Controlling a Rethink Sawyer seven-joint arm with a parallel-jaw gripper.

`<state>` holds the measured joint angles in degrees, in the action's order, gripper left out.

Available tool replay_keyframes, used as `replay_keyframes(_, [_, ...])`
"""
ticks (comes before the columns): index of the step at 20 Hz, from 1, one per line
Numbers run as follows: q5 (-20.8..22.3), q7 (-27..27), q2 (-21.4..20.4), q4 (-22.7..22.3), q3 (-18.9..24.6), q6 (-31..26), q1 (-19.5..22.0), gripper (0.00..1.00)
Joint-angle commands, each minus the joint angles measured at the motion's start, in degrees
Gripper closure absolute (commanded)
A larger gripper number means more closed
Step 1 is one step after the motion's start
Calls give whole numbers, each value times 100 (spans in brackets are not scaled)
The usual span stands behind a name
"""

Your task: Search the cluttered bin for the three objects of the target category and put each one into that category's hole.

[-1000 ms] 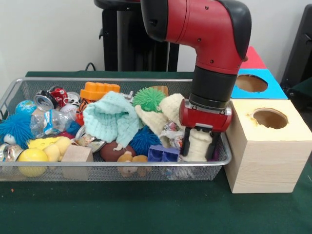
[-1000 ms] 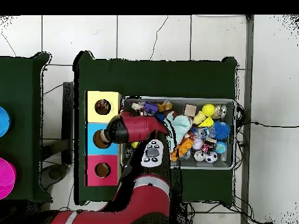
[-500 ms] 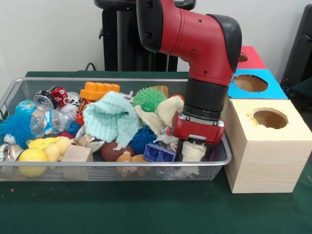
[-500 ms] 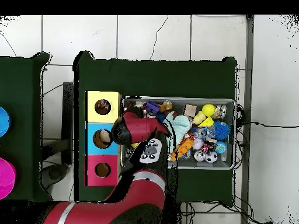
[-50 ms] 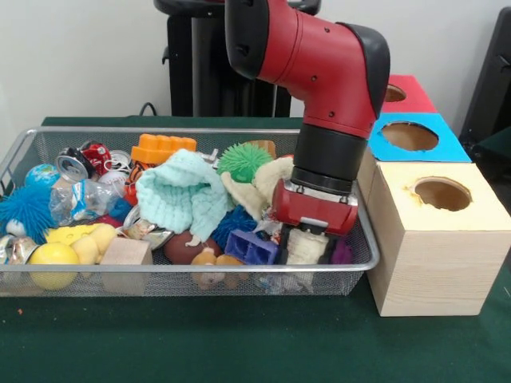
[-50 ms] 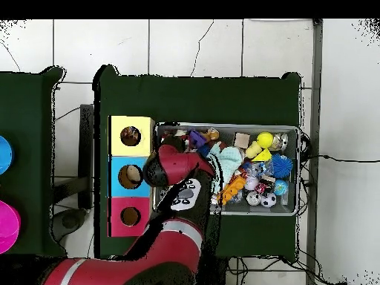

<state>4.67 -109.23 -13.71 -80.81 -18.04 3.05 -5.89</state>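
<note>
Jaws clamped on a cream knit piece point(image 5: 306, 246) in the bin point(image 5: 200, 271)

It sits low at the bin's end nearest the yellow box point(image 5: 441, 239); lifting could snag the purple block point(image 5: 250, 248) or loosen the soft grip.

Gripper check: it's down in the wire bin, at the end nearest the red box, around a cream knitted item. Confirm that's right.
One detail is wrong. In the front view the gripper is down in the wire bin around the cream knitted item, but the box nearest that end is the yellow box, not the red one, which stands farthest back.
</note>
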Motion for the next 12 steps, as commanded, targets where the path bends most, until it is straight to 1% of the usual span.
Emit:
replay_keyframes(1, [-403, -924, 382, 127, -544, -172, -31, 0])
replay_keyframes(3, [-514, -903, 450, 230, -919, -639, -197, 0])
replay_keyframes(5, [-523, -773, 512, 378, -1099, -949, -223, 0])
replay_keyframes(7, [-480, -596, 573, 530, -908, -1187, -34, 0])
replay_keyframes(9, [-405, -419, 656, 689, -570, -1316, 222, 0])
replay_keyframes(10, [-333, -296, 671, 746, -292, -1385, 412, 0])
replay_keyframes(12, [-205, 81, 656, 760, 623, -1785, 996, 0])
